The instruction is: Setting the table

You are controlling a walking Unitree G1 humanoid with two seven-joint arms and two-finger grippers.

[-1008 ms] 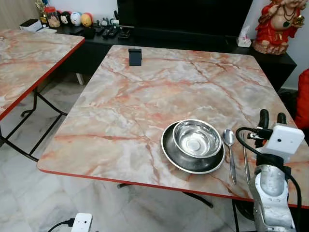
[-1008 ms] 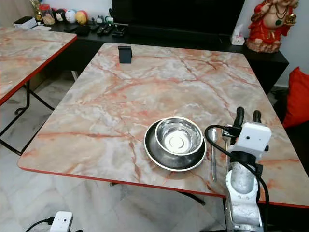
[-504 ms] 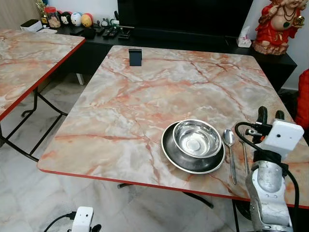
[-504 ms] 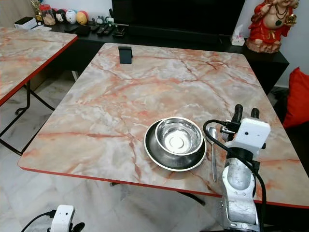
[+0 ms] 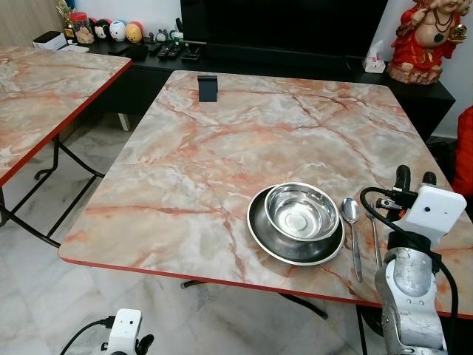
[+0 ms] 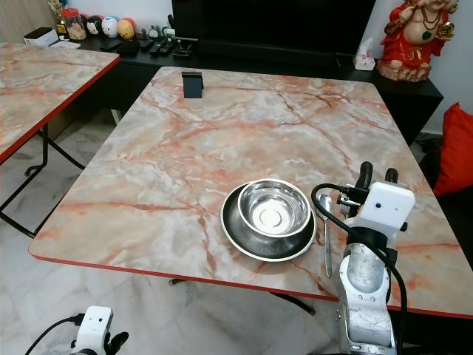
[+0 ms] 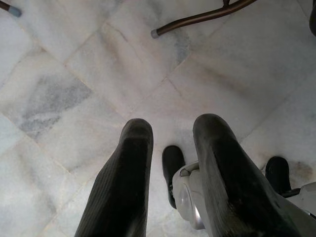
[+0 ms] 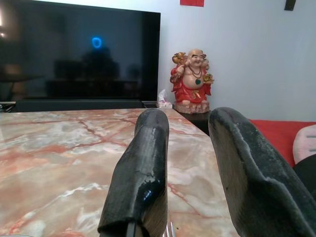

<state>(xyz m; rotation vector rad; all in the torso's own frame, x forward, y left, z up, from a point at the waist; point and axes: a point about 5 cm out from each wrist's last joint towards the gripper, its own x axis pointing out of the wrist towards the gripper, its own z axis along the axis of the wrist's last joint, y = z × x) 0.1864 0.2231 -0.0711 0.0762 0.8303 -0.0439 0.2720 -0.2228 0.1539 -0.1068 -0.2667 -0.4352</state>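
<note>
Left eye view has the right gripper (image 5: 414, 177) raised at about four o'clock of the marble table (image 5: 244, 140), silver forearm upright, black fingers pointing away over the tabletop with a gap between them and nothing held. At its nine o'clock lie a fork (image 5: 375, 240) and a spoon (image 5: 353, 233), side by side, then a steel bowl (image 5: 301, 211) sitting in a dark plate (image 5: 259, 225) near the table's front edge. A small black stand (image 5: 208, 86) sits toward eleven o'clock at the far edge. A second marble table (image 5: 52, 89) stands at nine o'clock, a dark TV cabinet (image 5: 310, 63) runs along twelve, and a red statue (image 5: 430, 37) sits at one o'clock.

Right eye view shows the left gripper's (image 6: 94, 336) white wrist unit low at seven o'clock, above pale floor tiles (image 6: 44, 296).

Left wrist view looks down the left fingers (image 7: 126, 182), slightly parted and empty, over marbled floor tiles and the robot's foot (image 7: 174, 170).

Right wrist view looks between parted fingers (image 8: 143, 173) across the tabletop toward a dark television (image 8: 74, 54) and the red statue.
</note>
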